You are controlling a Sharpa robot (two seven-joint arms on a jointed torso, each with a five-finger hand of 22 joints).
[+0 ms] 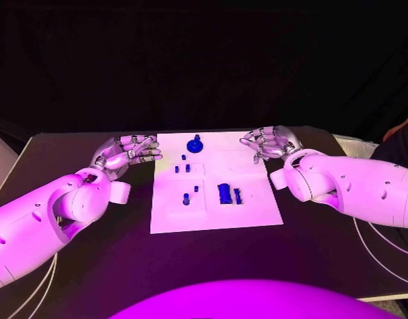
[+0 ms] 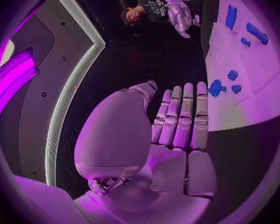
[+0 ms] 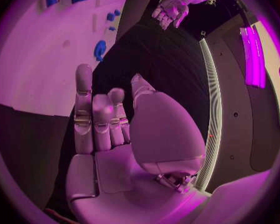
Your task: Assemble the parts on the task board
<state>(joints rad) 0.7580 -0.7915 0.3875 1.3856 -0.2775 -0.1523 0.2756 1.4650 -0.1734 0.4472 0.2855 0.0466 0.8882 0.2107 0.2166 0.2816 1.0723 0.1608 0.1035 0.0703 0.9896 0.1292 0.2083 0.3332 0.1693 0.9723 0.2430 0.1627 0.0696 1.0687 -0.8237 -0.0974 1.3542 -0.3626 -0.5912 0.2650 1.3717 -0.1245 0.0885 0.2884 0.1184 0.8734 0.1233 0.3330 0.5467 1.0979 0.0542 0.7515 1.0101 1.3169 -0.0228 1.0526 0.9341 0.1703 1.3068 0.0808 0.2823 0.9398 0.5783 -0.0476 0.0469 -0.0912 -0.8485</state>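
- Black table (image 1: 89,252), white board (image 1: 214,212) centred, blue parts (image 1: 224,193) on it.
- Left hand (image 1: 127,154) beside board, fingers loosely apart, empty.
- Right hand (image 1: 269,142) at far corner, likewise empty.

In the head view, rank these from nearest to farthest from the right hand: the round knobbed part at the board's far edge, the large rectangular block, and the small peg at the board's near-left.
Measured from the right hand:
1. Round knobbed part, far edge of the task board, level with the hand.
2. Large rectangular block, nearer the robot, right of centre.
3. Small peg, near-left area, farthest across.
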